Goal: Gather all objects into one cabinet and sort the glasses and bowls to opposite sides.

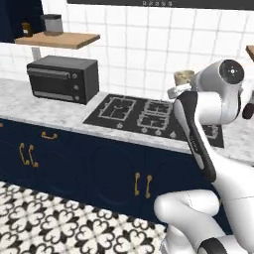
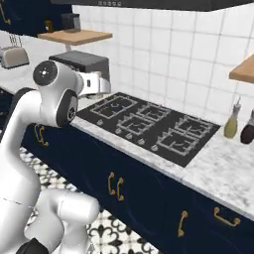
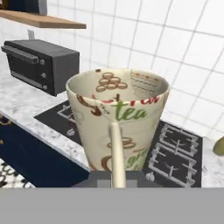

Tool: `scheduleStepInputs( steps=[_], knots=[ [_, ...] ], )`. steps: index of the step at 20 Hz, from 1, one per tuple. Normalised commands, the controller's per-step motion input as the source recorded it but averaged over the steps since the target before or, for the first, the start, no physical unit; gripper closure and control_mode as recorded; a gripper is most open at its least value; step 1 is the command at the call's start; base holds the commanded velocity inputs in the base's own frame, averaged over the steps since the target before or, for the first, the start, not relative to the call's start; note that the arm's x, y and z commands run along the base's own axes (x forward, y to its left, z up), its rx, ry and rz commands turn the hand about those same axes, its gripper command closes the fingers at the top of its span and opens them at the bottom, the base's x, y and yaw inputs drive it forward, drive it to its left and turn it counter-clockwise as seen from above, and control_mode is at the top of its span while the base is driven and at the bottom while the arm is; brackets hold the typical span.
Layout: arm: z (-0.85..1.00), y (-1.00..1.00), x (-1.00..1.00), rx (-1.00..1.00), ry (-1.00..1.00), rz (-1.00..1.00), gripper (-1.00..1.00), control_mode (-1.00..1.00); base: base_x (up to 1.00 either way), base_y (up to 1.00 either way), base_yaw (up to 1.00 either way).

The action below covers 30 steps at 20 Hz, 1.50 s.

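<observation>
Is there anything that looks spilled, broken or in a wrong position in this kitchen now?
Nothing stands out. The cream patterned cup is upright and whole in the gripper above the stove. The counter shows no spill, and the toaster oven sits straight.

Place: a home kitchen.
Evidence: gas hob (image 2: 149, 125) set in a marble tabletop (image 1: 30, 106), toaster oven (image 1: 62, 78), white tiled wall (image 2: 168, 54), navy cabinets (image 1: 119, 173).

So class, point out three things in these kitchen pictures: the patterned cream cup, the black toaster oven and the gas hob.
patterned cream cup (image 3: 118, 118): hand view, its front wall.
black toaster oven (image 1: 62, 78): left base view, its front door.
gas hob (image 2: 149, 126): right base view, its middle grate.
</observation>
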Motion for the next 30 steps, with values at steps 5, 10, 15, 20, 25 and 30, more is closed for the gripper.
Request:
scheduleStepInputs(
  steps=[5, 10, 15, 20, 25, 30],
  knots=[
    [0.0, 0.0, 0.0, 0.0, 0.0, 0.0, 1.0, 1.0, -0.34, 0.72, 0.94],
    [0.0, 0.0, 0.0, 0.0, 0.0, 0.0, 1.0, 1.0, -0.2, 0.66, 0.96],
    [0.0, 0.0, 0.0, 0.0, 0.0, 0.0, 1.0, 1.0, -0.01, 0.46, 0.96],
    [0.0, 0.0, 0.0, 0.0, 0.0, 0.0, 1.0, 1.0, 0.02, 0.25, 0.97],
    [0.0, 0.0, 0.0, 0.0, 0.0, 0.0, 1.0, 1.0, 0.08, 0.04, 0.99],
    [0.0, 0.0, 0.0, 0.0, 0.0, 0.0, 1.0, 1.0, 0.12, 0.0, 1.0]
  ],
)
